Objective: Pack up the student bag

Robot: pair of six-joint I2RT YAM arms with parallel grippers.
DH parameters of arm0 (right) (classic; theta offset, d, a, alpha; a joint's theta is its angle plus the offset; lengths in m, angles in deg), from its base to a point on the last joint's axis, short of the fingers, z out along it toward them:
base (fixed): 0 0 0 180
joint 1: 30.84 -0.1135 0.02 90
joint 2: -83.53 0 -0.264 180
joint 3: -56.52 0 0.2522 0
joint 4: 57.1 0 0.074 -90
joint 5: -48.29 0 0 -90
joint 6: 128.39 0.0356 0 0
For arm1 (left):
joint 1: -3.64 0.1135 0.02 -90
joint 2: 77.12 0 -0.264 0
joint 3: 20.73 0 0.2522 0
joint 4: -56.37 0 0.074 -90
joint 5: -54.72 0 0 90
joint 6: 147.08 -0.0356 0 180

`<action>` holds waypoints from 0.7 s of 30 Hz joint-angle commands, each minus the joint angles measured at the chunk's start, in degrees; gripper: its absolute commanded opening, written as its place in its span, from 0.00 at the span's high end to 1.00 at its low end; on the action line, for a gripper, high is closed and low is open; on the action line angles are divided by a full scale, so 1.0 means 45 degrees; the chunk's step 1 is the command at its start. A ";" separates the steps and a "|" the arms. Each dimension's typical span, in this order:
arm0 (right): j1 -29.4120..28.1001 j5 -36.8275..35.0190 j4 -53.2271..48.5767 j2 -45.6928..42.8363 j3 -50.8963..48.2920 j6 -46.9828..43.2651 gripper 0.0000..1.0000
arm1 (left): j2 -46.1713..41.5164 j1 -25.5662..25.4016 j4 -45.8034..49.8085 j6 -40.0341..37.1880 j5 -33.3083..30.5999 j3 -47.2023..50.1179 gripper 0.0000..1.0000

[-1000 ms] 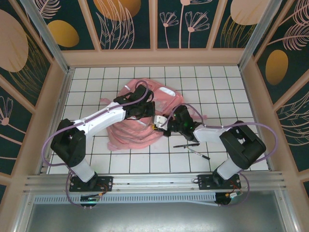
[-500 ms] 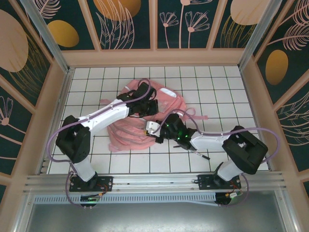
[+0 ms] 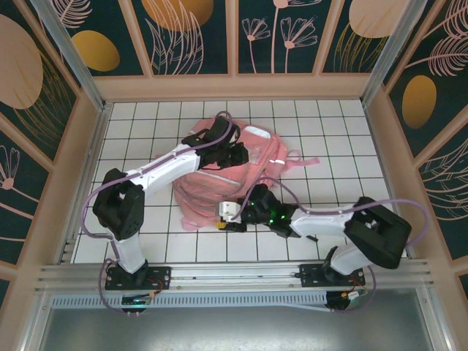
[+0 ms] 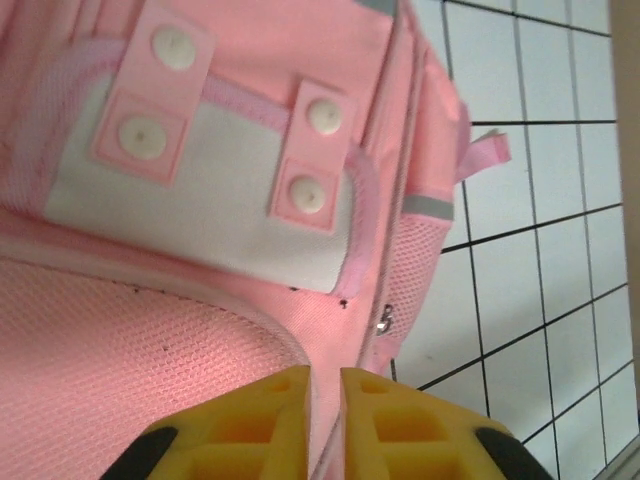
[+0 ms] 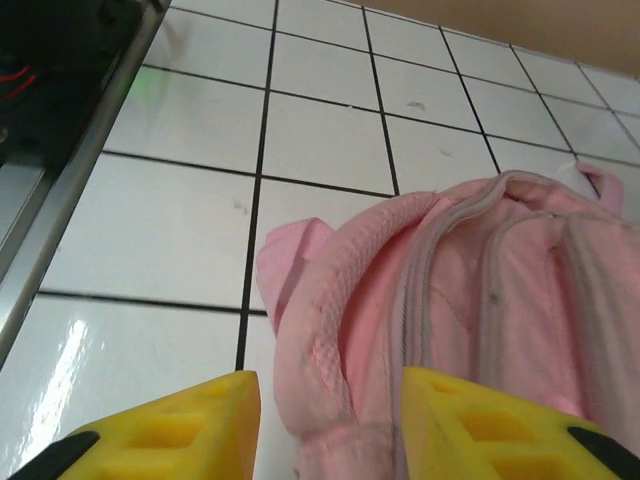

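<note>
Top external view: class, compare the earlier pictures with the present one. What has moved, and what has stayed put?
The right tool swung left toward the near edge; its fingers stand apart at the student bag's near rim. The left tool reached farther across the bag, which shifted slightly right. The tiled table stayed as it was.

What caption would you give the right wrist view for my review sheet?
Right gripper, jaws apart, at the padded edge of the pink student bag on the white tiled table.
</note>
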State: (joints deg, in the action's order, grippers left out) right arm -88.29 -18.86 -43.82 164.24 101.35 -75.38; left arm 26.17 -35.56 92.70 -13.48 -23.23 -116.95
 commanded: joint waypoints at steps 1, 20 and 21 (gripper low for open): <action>0.0636 0.0325 -0.2593 -0.1405 0.0108 -0.2380 0.59 | -0.1045 0.0252 -0.0348 -0.0615 0.0505 0.0463 0.83; 0.3603 -0.0119 -0.4766 0.1265 0.3063 -0.4461 0.51 | -0.8073 0.0279 -0.2603 -0.5408 0.0543 0.7881 0.53; 0.3512 -0.0437 -0.4414 0.1397 0.3004 -0.4522 0.51 | -0.8449 0.0276 -0.2990 -0.6172 0.0960 0.8332 0.52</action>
State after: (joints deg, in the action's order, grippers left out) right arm -71.55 -18.40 -65.93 169.02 113.74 -95.47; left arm -7.58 -34.33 86.03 -30.99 -21.94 -83.00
